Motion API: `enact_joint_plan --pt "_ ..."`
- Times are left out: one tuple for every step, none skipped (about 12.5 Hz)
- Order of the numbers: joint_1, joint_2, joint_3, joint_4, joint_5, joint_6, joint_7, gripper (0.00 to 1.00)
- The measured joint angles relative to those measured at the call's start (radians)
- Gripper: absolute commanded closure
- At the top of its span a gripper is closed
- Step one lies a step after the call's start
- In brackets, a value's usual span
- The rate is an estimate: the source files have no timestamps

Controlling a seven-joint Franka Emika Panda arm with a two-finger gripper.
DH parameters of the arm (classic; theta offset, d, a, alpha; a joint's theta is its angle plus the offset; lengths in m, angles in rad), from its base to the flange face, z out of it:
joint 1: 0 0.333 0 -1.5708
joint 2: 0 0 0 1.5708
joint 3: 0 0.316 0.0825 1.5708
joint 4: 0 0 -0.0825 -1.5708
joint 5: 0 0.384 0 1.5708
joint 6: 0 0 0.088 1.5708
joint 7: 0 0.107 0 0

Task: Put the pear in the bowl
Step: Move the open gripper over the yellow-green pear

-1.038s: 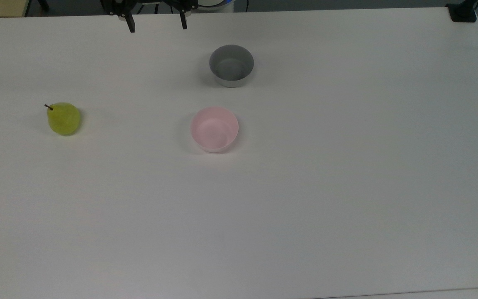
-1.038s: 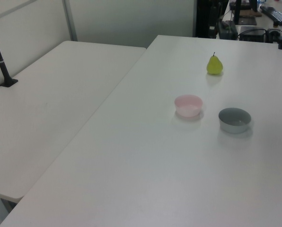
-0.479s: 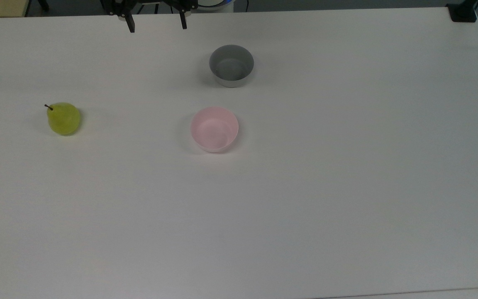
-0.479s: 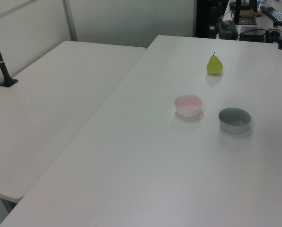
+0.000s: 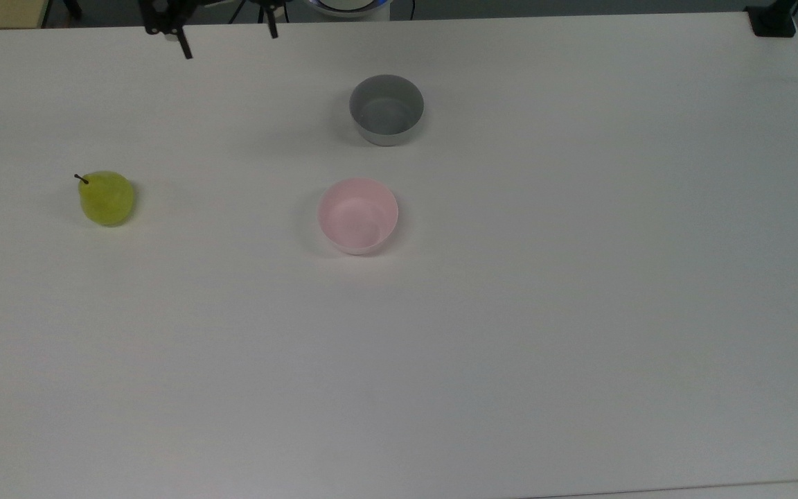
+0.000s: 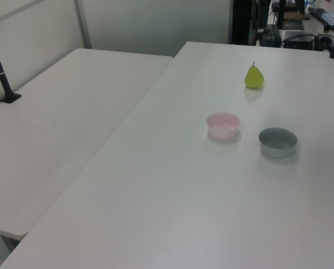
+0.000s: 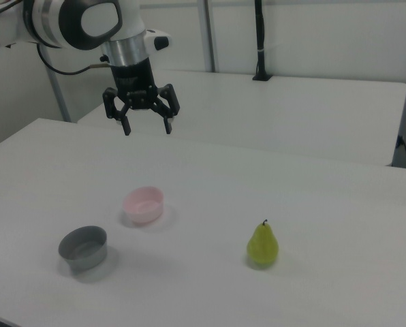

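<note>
The yellow-green pear (image 5: 106,198) stands upright on the white table at the top view's left, its dark stem up; I also see the pear (image 6: 254,77) and the pear (image 7: 263,245) in the side views. The pale pink bowl (image 5: 358,215) sits near the table's middle, empty, also seen as the bowl (image 6: 223,124) and the bowl (image 7: 144,204). My gripper (image 7: 148,127) hangs open high above the table with nothing between its fingers. In the top view the gripper (image 5: 228,41) is at the top edge, far from the pear.
A grey bowl (image 5: 386,109) stands empty beyond the pink one in the top view, grey bowl (image 7: 84,248) in the right view. A second white table (image 6: 55,123) adjoins at the left view's left. A black post (image 5: 773,19) is clamped at the top view's top right corner.
The gripper has shifted toward the top view's left along the top edge, staying open. Pear and bowls have not moved.
</note>
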Motion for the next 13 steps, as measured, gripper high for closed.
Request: enact_joint_plan --pt "-0.008 0.0 0.0 0.002 -0.02 0.0 -0.007 0.0" --pt "-0.025 0.0 0.0 0.005 -0.044 0.0 -0.015 0.0" --pt "-0.045 0.002 -0.002 0.005 -0.058 0.0 -0.035 0.0" --pt "-0.066 0.006 -0.012 0.005 -0.06 0.0 -0.05 0.0" --pt "-0.087 0.012 -0.035 0.005 -0.06 0.017 -0.072 0.0" --pt "-0.101 0.02 -0.062 0.005 -0.059 0.037 -0.103 0.0" --pt "-0.108 0.027 -0.078 0.004 -0.059 0.053 -0.121 0.0" --pt "-0.114 0.046 -0.101 0.003 -0.058 0.084 -0.134 0.0" --pt "-0.123 0.072 -0.111 0.001 -0.053 0.118 -0.142 0.0" --pt "-0.13 0.104 -0.115 0.0 -0.053 0.154 -0.143 0.0" --pt "-0.142 0.14 -0.115 -0.002 -0.052 0.187 -0.143 0.0" --pt "-0.154 0.168 -0.116 -0.005 -0.048 0.222 -0.143 0.0" --pt "-0.165 0.192 -0.117 -0.012 -0.044 0.253 -0.143 0.0"
